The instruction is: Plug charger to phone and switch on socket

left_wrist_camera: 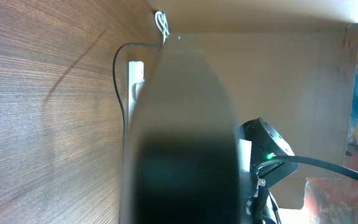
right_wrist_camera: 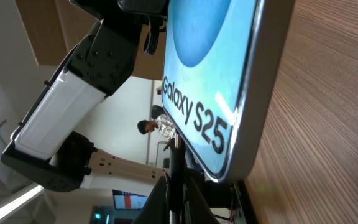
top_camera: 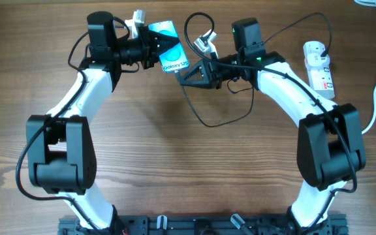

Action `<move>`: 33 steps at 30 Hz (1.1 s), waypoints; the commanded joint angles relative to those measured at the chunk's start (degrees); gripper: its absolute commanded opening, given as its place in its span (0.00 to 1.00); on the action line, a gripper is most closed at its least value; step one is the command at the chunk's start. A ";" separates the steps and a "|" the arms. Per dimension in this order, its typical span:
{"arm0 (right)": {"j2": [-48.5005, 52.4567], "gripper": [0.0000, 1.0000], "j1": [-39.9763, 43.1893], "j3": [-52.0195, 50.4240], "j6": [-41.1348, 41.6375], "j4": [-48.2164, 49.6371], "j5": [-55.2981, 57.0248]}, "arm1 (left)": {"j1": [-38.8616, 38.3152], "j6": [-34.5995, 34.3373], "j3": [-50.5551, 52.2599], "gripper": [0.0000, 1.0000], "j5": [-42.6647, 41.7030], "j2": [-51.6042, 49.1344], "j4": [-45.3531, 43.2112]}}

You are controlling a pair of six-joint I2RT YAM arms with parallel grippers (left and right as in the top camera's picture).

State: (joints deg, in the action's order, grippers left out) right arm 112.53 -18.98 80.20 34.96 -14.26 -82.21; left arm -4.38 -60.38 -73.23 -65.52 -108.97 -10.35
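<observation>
Left jaws: closed on the phone (top_camera: 170, 51), gripping it across the middle of its long sides and holding it off the table (top_camera: 188, 170). The dark blur filling the left wrist view is probably the phone's back.
Right jaws: closed on the plug (right_wrist_camera: 176, 163) of the charger (top_camera: 207, 123). The thin black stem stands straight out from between them, and the cable loops down over the table behind.
Phone, place: top middle of the overhead view, in the gap between the two arms.
Phone, long axis: slants from far-left to near-right in the overhead view. The "Galaxy S25" end points toward the right jaws, face turned up.
Plug, heading: its stem runs roughly in line with the phone's long axis and is aimed at the lettered end.
Key relation: the plug's end sits just beside the phone's lettered edge, and the jaws point opposite ways but are offset, the left pair farther back than the right.
Contact: the metal tip is lost against the bright background in the right wrist view, so I cannot tell whether it has entered the port.
Nearer arm: the right arm (top_camera: 286, 81) carries the plug, while the left arm (top_camera: 87, 88) only steadies the phone.
Socket (top_camera: 320, 73): lies on the table at the far right, well apart from both jaws and beside the right arm. Its switch is too small to read.
Step, as I judge it: insertion, likely needing a short push along the phone's long axis. The switch is not yet attended to.
</observation>
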 commanded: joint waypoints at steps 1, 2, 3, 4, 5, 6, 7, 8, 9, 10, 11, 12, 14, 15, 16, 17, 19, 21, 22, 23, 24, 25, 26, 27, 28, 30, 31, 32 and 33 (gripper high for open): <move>-1.40 0.04 0.04 0.07 1.03 0.50 1.20 | -0.09 -1.11 -0.59 0.04 -2.25 0.26 -0.94; -1.42 0.04 0.04 0.09 1.03 0.52 1.22 | 0.11 -1.86 -0.59 0.04 -2.32 0.26 -1.51; -1.42 0.04 0.04 0.09 1.03 0.52 1.25 | 0.33 -2.03 -0.59 0.04 -2.29 0.26 -1.57; -1.40 0.04 0.07 0.07 1.05 0.55 1.25 | 0.44 -2.03 -0.59 0.04 -2.32 0.26 -1.57; -1.42 0.04 0.09 0.07 1.01 0.59 1.27 | 0.55 -2.03 -0.59 0.04 -2.36 0.26 -1.46; -1.42 0.04 0.11 0.07 1.05 0.70 1.27 | 0.55 -2.12 -0.59 0.04 -2.36 0.26 -1.49; -1.40 0.04 0.11 0.09 1.07 1.09 1.27 | 0.52 -3.10 -0.59 0.04 -2.36 0.26 -1.51; -1.40 0.04 0.11 0.07 1.27 1.70 1.27 | 0.52 -3.52 -0.59 0.04 -2.54 0.26 -1.49; -1.40 0.04 0.11 0.07 1.46 1.84 1.27 | 0.52 -3.54 -0.59 0.04 -2.64 0.26 -1.49; -1.40 0.04 0.11 0.07 1.42 1.81 1.27 | 0.52 -3.56 -0.59 0.04 -3.02 0.26 -1.49; -1.40 0.04 0.11 0.07 1.44 1.86 1.29 | 0.52 -3.52 -0.59 0.04 -3.85 0.26 -1.49; -1.40 0.04 0.11 0.07 1.46 1.86 1.42 | 0.52 -3.52 -0.59 0.04 -3.96 0.26 -1.49; -1.42 0.04 0.11 0.07 2.19 2.40 1.49 | 0.52 -3.50 -0.59 0.04 -4.09 0.26 -1.49; -1.42 0.04 0.11 0.07 3.54 3.45 1.51 | 0.52 -3.48 -0.59 0.04 -4.07 0.26 -1.49; -1.42 0.04 0.11 0.07 5.33 5.07 1.70 | 0.52 -3.48 -0.59 0.04 -4.09 0.26 -1.49; -1.42 0.04 0.11 0.07 6.75 6.58 1.73 | 0.52 -3.48 -0.59 0.04 -4.11 0.26 -1.49; -1.42 0.04 0.13 0.07 9.01 8.68 2.16 | 0.52 -3.45 -0.59 0.04 -4.48 0.26 -1.49; -1.42 0.04 0.22 0.07 10.69 9.77 3.67 | 0.52 -3.30 -0.59 0.04 -4.70 0.26 -1.51; -1.42 0.04 0.22 0.07 10.64 9.73 3.85 | 0.55 -3.30 -0.59 0.04 -4.66 0.26 -1.60; -1.40 0.04 0.22 0.07 10.64 9.73 3.85 | 0.63 -3.32 -0.59 0.04 -4.66 0.26 -2.23; -1.42 0.04 0.22 0.07 10.67 9.73 3.85 | 0.81 -3.32 -0.59 0.04 -4.46 0.26 -2.75; -1.42 0.04 0.22 0.07 10.69 9.73 3.82 | 1.16 -3.67 -0.59 0.04 -4.20 0.26 -3.21; -1.42 0.04 0.22 0.07 10.93 9.73 3.82 | 1.55 -4.68 -0.59 0.04 -3.48 0.26 -3.19; -1.42 0.04 0.22 0.07 12.11 9.75 3.50 | 2.25 -6.45 -0.59 0.04 -2.45 0.26 -3.19; -1.40 0.04 0.22 0.07 12.15 10.25 2.25 | 2.93 -7.78 -0.59 0.04 -1.99 0.26 -3.19; -1.40 0.04 0.20 0.07 11.28 10.60 -0.22 | 4.17 -9.94 -0.59 0.04 -2.16 0.26 -2.19; -1.40 0.04 0.20 0.07 11.43 10.58 -0.33 | 4.26 -10.82 -0.59 0.04 -2.45 0.26 -0.26; -1.40 0.04 0.20 0.07 11.65 10.58 -0.28 | 4.24 -10.91 -0.59 0.04 -2.54 0.26 2.03; -1.42 0.04 0.20 0.07 11.72 10.58 -0.26 | 4.24 -10.80 -0.59 0.04 -2.54 0.26 3.37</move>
State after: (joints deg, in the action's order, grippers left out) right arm 112.46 -18.92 80.01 46.28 -3.75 -81.17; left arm -0.34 -68.95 -73.23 -66.32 -108.97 -10.02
